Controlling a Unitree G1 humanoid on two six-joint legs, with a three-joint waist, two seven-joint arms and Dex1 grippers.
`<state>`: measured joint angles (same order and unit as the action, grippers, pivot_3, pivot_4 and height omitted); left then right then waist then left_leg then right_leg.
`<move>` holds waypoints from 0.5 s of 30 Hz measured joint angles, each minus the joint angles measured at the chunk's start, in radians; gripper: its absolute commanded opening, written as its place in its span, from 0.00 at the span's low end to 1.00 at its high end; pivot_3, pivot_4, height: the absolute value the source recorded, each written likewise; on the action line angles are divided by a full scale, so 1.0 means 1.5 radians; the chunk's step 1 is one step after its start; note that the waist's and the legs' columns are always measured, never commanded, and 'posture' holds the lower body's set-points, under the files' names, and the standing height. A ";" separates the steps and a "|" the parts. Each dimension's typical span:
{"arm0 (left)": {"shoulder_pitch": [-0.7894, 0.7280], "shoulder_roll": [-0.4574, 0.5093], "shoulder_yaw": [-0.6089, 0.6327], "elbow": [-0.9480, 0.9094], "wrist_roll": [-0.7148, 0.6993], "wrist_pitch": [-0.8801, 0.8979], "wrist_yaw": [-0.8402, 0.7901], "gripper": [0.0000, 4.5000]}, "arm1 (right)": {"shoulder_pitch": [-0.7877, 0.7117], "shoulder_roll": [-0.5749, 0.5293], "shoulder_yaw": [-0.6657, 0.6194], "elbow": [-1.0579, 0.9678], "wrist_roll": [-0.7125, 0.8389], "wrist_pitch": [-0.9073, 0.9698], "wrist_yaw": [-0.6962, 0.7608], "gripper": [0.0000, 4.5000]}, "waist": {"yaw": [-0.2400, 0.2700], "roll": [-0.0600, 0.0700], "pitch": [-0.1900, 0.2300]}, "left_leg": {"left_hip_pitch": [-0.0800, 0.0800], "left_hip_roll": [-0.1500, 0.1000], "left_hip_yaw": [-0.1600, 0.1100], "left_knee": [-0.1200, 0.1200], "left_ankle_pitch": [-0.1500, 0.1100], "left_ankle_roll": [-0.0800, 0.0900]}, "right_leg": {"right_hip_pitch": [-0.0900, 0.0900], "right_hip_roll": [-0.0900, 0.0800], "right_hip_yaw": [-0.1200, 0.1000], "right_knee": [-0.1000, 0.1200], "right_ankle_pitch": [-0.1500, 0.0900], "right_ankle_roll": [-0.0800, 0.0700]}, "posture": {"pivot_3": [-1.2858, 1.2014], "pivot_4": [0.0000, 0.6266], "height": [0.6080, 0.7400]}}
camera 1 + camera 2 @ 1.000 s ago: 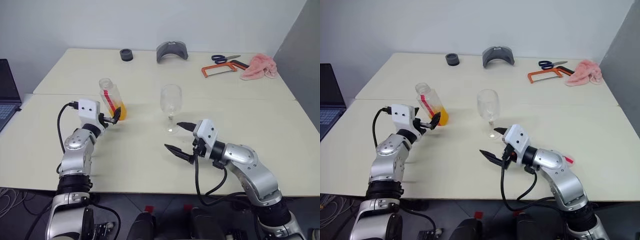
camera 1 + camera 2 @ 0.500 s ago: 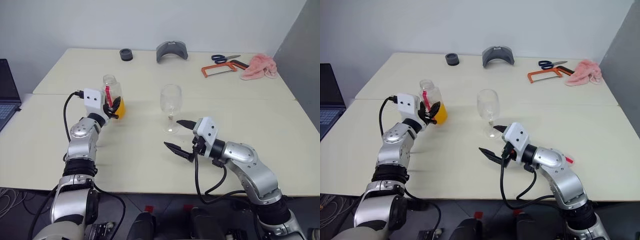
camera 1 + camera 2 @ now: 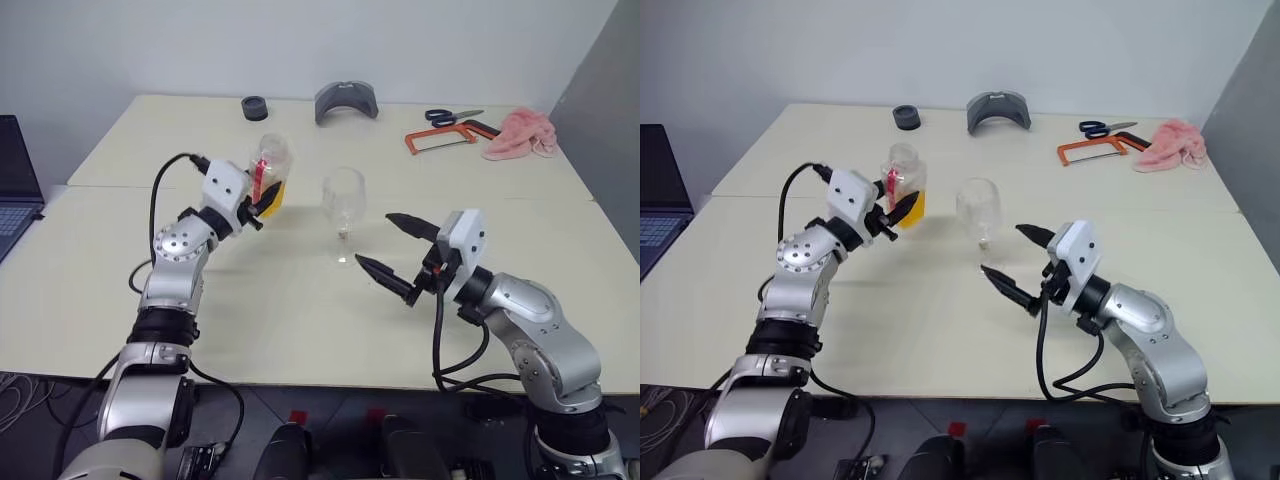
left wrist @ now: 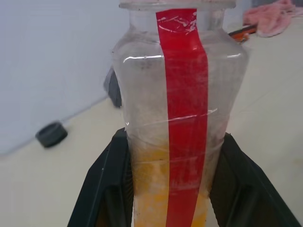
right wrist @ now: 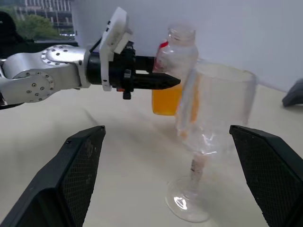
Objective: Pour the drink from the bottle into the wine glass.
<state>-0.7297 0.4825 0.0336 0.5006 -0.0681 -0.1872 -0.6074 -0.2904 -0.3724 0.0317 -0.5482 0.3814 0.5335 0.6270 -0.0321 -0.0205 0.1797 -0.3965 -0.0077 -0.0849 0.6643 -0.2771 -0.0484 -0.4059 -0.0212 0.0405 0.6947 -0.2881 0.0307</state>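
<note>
My left gripper (image 3: 262,203) clamps the bottle (image 3: 270,172), lifted above the table (image 3: 300,310) beside the wine glass (image 3: 343,200) mid-table. The left wrist view reveals its red stripe and the drink (image 4: 156,203) low inside. My right gripper (image 3: 398,255) gapes empty near the glass.

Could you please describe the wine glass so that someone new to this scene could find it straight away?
On the cream table, look near the middle, between the two robot arms. The wine glass stands upright there, clear, stemmed and empty, just right of the bottle that the left gripper holds; nothing else there has a stem.
</note>
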 measured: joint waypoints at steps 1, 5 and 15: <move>-0.020 0.006 -0.012 0.007 0.017 -0.025 -0.009 0.37 | -0.008 0.000 -0.007 0.010 0.003 0.001 -0.004 1.00 | 0.000 0.000 0.000 | 0.000 0.000 0.001 0.000 0.000 0.000 | 0.000 0.000 0.000 0.000 0.000 0.000 | 0.52 0.24 1.00; -0.087 0.016 -0.054 0.038 0.065 -0.107 -0.026 0.37 | -0.055 -0.002 -0.010 0.047 0.003 0.001 -0.016 1.00 | 0.000 0.000 0.000 | 0.000 0.000 0.002 0.000 0.000 0.000 | 0.000 0.000 0.000 0.000 0.000 0.000 | 0.52 0.24 1.00; -0.182 0.048 -0.117 0.195 0.179 -0.303 -0.009 0.37 | -0.079 -0.002 -0.013 0.070 0.003 0.000 -0.032 1.00 | -0.001 0.000 0.000 | -0.001 0.000 0.002 0.000 0.000 0.000 | -0.001 0.000 0.000 0.000 0.000 0.000 | 0.52 0.24 1.00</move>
<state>-1.0027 0.5551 -0.1421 0.7926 0.2005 -0.6419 -0.6216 -0.4084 -0.3750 0.0128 -0.4437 0.3863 0.5340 0.5788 -0.0334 -0.0207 0.1799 -0.3976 -0.0082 -0.0813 0.6640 -0.2773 -0.0480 -0.4070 -0.0209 0.0405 0.6946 -0.2881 0.0306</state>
